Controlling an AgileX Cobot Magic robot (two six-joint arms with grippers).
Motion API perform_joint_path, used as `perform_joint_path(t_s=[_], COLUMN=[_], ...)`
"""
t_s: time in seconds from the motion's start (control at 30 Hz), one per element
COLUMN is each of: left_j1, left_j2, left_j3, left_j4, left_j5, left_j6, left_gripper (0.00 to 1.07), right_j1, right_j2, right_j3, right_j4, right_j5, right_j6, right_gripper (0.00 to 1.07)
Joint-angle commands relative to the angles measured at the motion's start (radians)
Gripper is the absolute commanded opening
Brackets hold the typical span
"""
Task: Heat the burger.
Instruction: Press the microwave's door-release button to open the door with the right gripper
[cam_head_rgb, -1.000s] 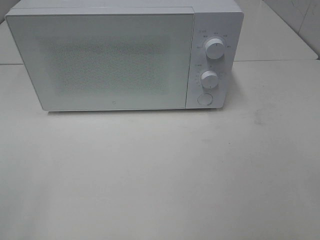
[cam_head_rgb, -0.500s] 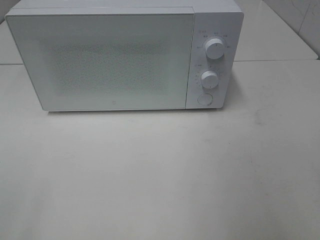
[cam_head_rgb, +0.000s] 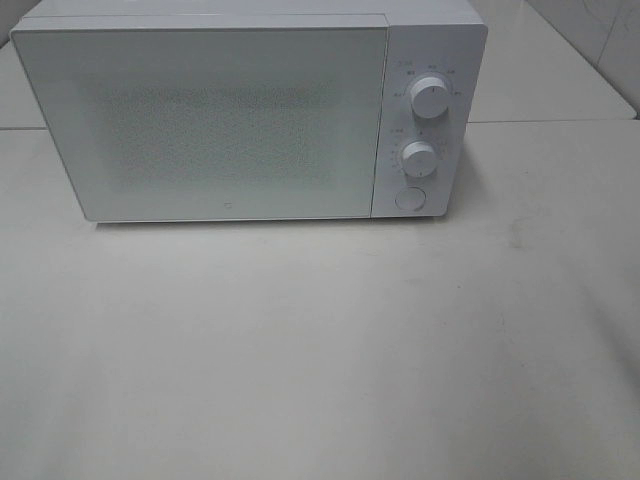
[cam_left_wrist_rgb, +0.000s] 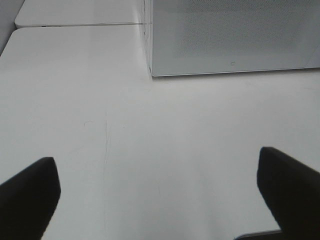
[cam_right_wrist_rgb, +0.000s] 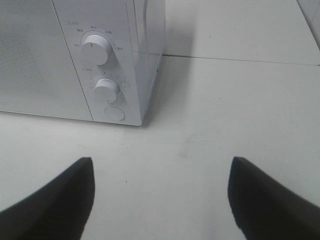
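I cannot see the burger in any of my views. The white microwave (cam_head_rgb: 250, 110) stands on the table (cam_head_rgb: 320, 350) with its door (cam_head_rgb: 205, 125) shut, and the speckled window shows nothing behind it.

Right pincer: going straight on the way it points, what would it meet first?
Likely the table, since the open pincer seems tilted downward; if level, the microwave's right front corner. Depth is unclear.

Dial labels (cam_right_wrist_rgb: 93, 27), seemingly too small.
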Motion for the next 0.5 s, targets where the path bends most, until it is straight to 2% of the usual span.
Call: perform_joint_path(t_s=[0.03,0.5], left_j1=[0.002,0.002], left_j2=[-0.019,-0.019], left_j3=[0.003,0.003], left_j4=[-0.003,-0.003], left_j5=[0.0,0.0], left_j6=[-0.007,-0.007], left_gripper=[1.0,1.0], right_j1=[-0.008,-0.008], right_j2=[0.102,0.381], right_j3=[0.004,0.004], right_j4=[0.001,0.001], right_j5=[-0.104,-0.377], right_j6=[-0.009,0.015], right_gripper=[0.73,0.73])
